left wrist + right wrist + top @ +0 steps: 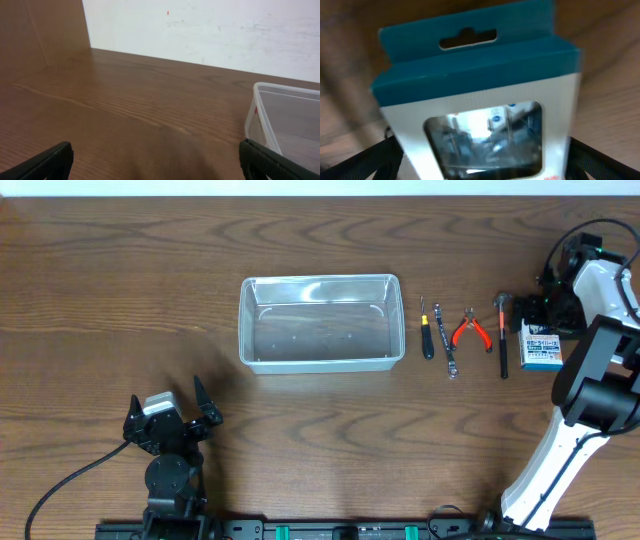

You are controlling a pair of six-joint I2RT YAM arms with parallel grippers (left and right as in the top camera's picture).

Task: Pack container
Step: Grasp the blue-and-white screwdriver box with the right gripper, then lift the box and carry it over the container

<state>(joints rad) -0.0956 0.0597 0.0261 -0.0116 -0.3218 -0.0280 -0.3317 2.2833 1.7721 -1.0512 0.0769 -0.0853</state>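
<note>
Wood-grain tabletop [120, 300] is seen running back to a white wall [210, 30] beyond its far edge. The left claw [170, 408] is spread wide over bare wood. The clear container [320, 323] is set ahead of it and to its right, and a rounded rim corner is seen near the right finger [265, 162]. The right claw [542, 320] is parted around a blue-and-white box [480, 100]. Whether the box is actually gripped cannot be told through the blur. Hand tools [470, 330] are lined up between that claw and the container.

Left tool [170, 408] sits tucked in, fingers spread; right tool [538, 310] extended, likewise spread
</note>
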